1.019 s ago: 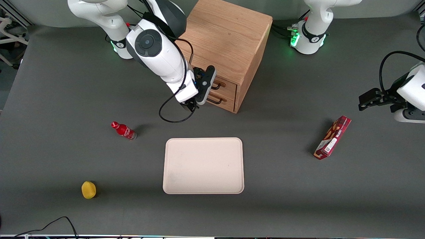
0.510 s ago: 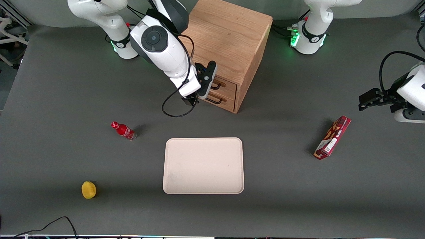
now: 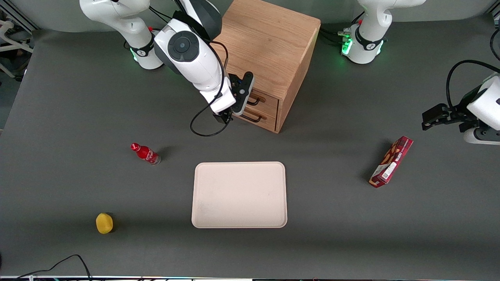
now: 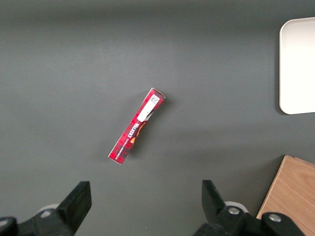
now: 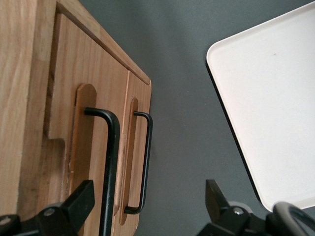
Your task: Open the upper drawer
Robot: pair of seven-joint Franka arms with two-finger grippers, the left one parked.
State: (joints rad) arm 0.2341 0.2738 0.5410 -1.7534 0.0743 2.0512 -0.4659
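Observation:
The oak cabinet (image 3: 269,43) stands at the back of the table with two drawers in its front. The upper drawer (image 3: 268,100) is closed, and its black wire handle (image 5: 109,167) runs close beside one fingertip (image 5: 81,196). My right gripper (image 3: 245,102) hovers right in front of the drawer fronts. It is open (image 5: 148,192), its fingers spread wide with nothing gripped. The lower drawer (image 5: 135,147), also closed, has its own thinner-looking handle (image 5: 146,162) showing in the gap between the fingers.
A cream tray (image 3: 239,194) lies nearer the front camera than the cabinet. A small red bottle (image 3: 145,153) and a yellow fruit (image 3: 104,223) lie toward the working arm's end. A red snack box (image 3: 391,161) lies toward the parked arm's end.
Over the last second my right arm moved only a little and kept the gripper at the drawer fronts. In the last half second it barely moved.

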